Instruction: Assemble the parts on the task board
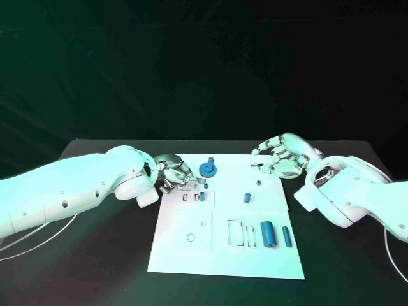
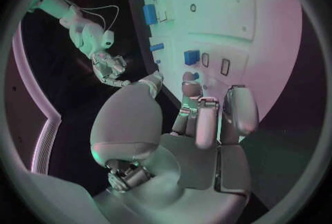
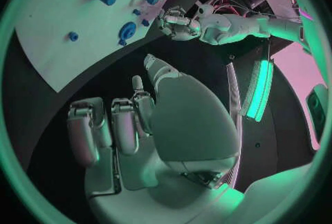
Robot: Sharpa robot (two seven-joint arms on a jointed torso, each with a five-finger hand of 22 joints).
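Now, going left to right: your left hand (image 1: 174,173) hovers with curled fingers over the far-left corner of the white rectangular task board (image 1: 181,255) on the black worktop (image 1: 103,268); whether it holds anything, you cannot tell. Beside it stands the round blue plastic gear-like part (image 1: 207,169). It looks light, stiff and smooth, so pinch its rim. Your right hand (image 1: 282,156) hangs empty, fingers loosely curled.
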